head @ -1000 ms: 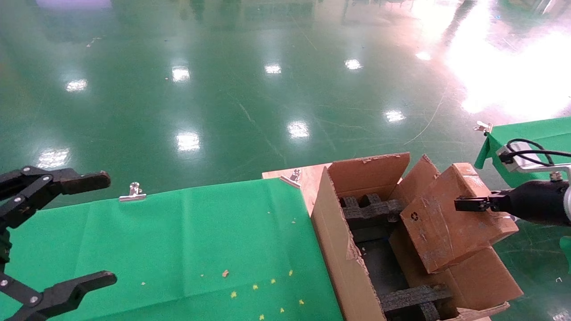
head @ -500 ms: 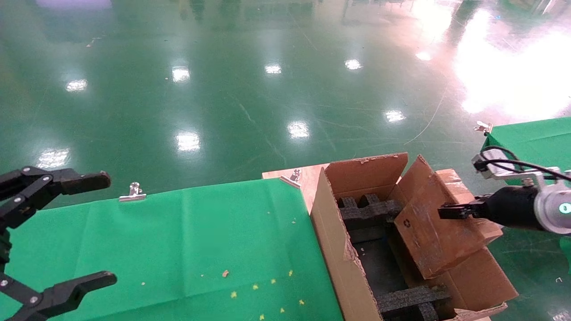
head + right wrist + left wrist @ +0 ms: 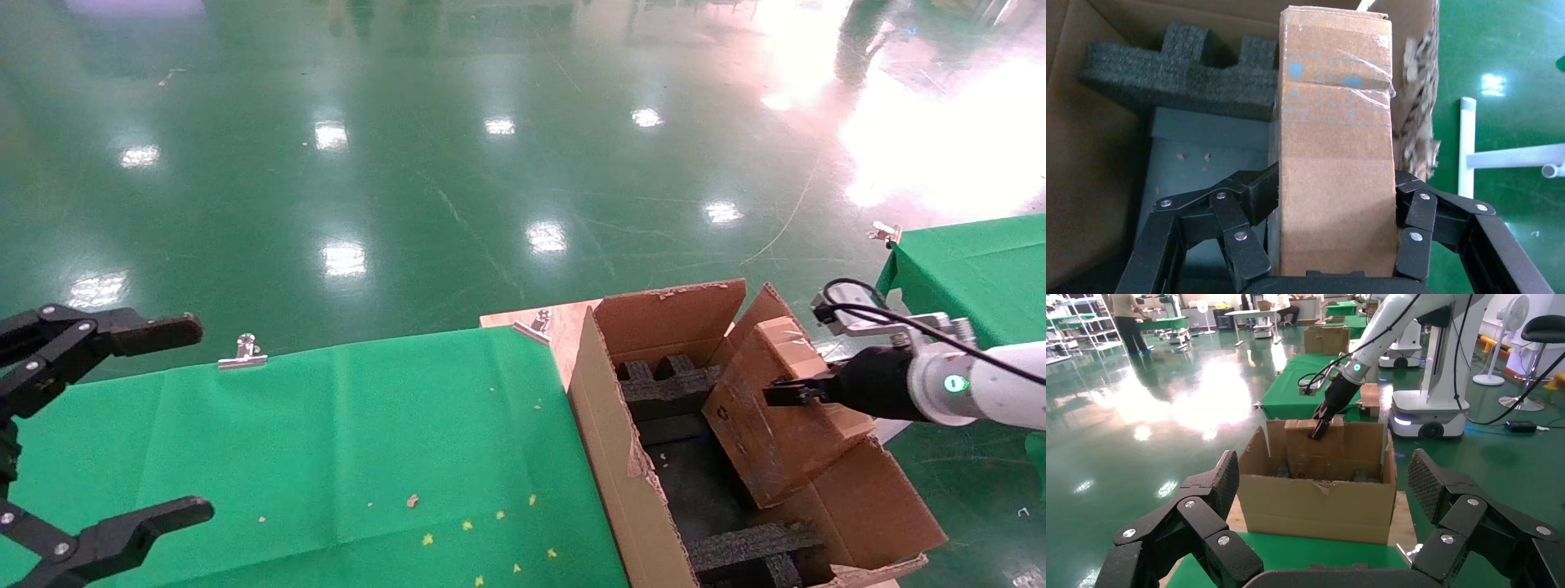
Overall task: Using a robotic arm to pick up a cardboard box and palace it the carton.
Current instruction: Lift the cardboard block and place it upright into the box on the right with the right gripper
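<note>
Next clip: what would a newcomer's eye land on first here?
The right gripper, clamped on the scuffed cardboard box, holds it tilted, lower end already inside the big torn-flapped carton with black foam inserts. On the other side, the left gripper hangs wide open over the green cloth.

The carton (image 3: 621,457) mouth is largely filled by the tilted box (image 3: 760,433); foam (image 3: 666,390) is seen beside and below it. Open room is offered above the green surface (image 3: 327,441).
</note>
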You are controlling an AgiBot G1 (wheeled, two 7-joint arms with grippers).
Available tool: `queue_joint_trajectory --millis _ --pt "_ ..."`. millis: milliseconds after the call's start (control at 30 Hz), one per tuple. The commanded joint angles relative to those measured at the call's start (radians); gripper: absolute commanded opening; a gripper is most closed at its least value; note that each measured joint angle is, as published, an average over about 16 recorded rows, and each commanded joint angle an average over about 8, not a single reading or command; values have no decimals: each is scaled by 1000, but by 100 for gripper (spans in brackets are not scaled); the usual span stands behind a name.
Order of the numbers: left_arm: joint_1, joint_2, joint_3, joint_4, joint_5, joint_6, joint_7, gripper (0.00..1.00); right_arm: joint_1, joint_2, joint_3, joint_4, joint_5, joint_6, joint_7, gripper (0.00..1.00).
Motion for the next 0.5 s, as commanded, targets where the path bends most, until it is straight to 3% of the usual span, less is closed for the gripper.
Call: queue_joint_trajectory --millis 33,500 --pt "0 0 0 0 0 0 0 100 -15 -20 -5 -11 -7 16 13 0" --pt "0 0 0 0 0 0 0 100 -70 -78 -20 -61 -2 41 42 0"
